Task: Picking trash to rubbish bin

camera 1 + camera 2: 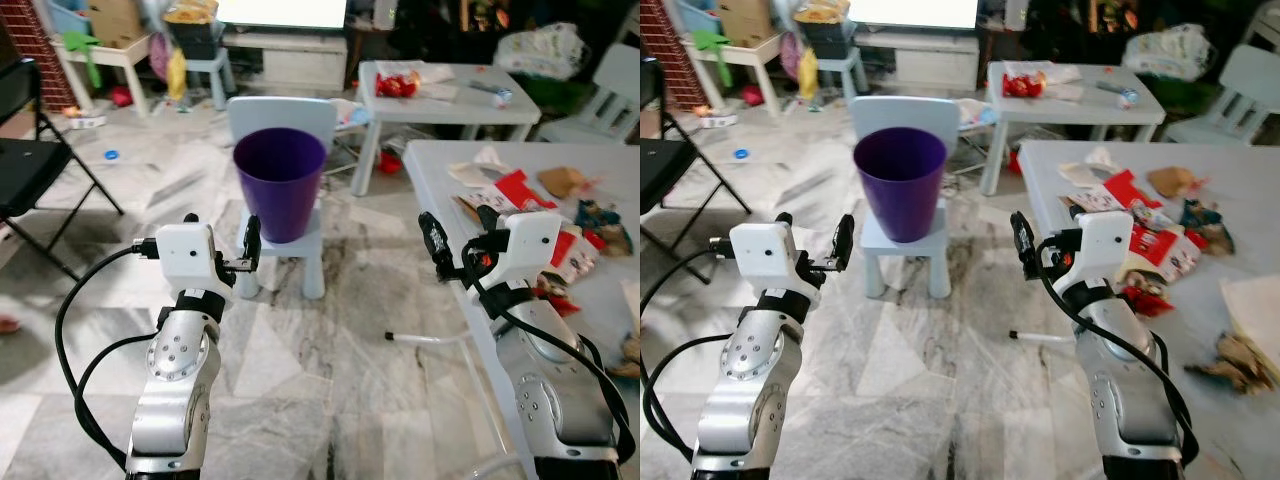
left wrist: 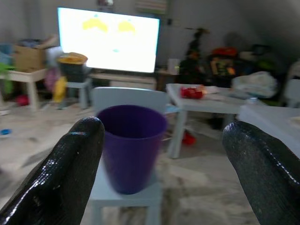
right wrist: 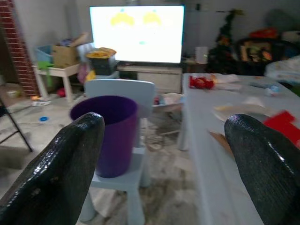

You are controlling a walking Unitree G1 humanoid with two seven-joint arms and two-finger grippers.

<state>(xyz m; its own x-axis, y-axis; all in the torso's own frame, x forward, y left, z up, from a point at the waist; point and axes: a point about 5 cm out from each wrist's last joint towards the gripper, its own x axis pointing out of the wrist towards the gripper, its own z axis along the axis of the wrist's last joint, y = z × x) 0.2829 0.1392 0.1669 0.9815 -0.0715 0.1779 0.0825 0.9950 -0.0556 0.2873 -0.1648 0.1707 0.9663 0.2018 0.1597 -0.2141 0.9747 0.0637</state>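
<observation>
Marble floor [image 1: 330, 380] spreads under you in the left eye view, with a cluttered living room beyond. Your left hand [image 1: 232, 262] is raised ahead of you, its fingers spread apart and holding nothing. Just beyond it and slightly to its right stands the purple bin [image 1: 279, 183] on a small pale blue chair [image 1: 283, 247]; what you can see of its inside looks dark and bare. Your right hand [image 1: 458, 237] hovers at the near edge of the grey tabletop [image 1: 440, 165], fingers apart and empty. Beyond and to the right of that hand lies the trash [image 1: 520, 190]: red wrappers, crumpled paper and brown scraps scattered on the tabletop.

From the right eye view, you see a white tubular table leg on the floor below the right hand.

Looking through the left wrist view, you have the bin straight ahead between the two black fingers [image 2: 61, 176], upright on the chair seat.

Looking through the right wrist view, the bin sits behind one finger [image 3: 56, 173], and the tabletop edge runs between the fingers, with a red wrapper [image 3: 283, 127] near the other finger.
</observation>
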